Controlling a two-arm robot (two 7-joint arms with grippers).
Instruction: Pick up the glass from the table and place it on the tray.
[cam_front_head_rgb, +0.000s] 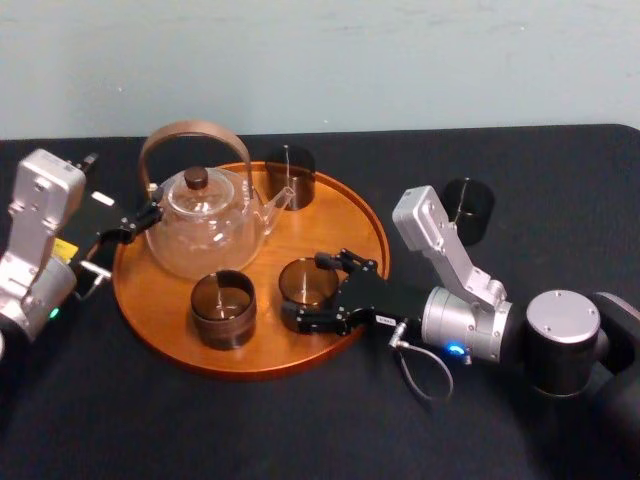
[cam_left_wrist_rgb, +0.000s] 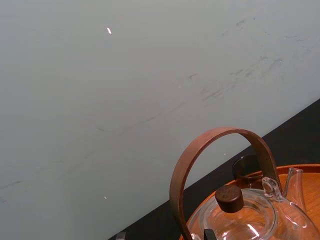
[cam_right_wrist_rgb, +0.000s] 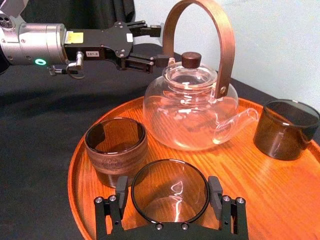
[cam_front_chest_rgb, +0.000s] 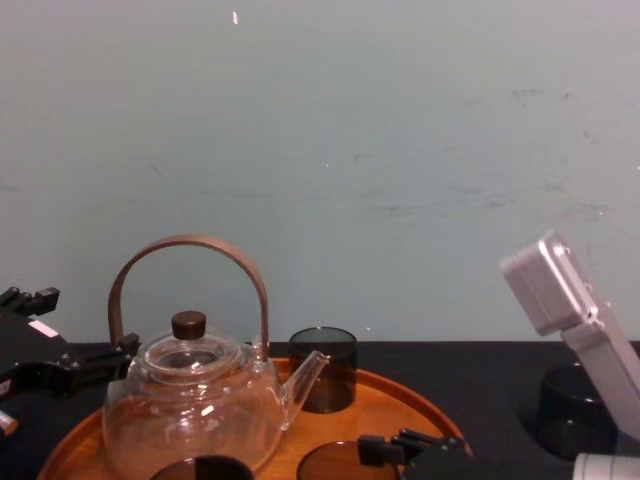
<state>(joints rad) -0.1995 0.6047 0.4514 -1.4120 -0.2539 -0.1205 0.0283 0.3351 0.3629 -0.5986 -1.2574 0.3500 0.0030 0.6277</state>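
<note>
Right gripper (cam_right_wrist_rgb: 168, 187) open around the glass (cam_front_head_rgb: 308, 281) on the tray (cam_front_head_rgb: 335, 225), near its front rim.
Its fingers stand on both sides of the glass; the glass seems seated on the wood, so gently back out level, clear of the neighbouring brown cup (cam_front_head_rgb: 223, 308); teapot (cam_front_head_rgb: 205, 228), back glass (cam_front_head_rgb: 290, 175) and this glass all look empty; another glass (cam_front_head_rgb: 468, 208) stands on the table (cam_front_head_rgb: 300, 425); left gripper (cam_right_wrist_rgb: 147, 45) hovers spread beside the teapot.

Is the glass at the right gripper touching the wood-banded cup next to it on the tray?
Apart. The head view shows a strip of bare tray between the glass at the right gripper and the wood-banded cup.
</note>
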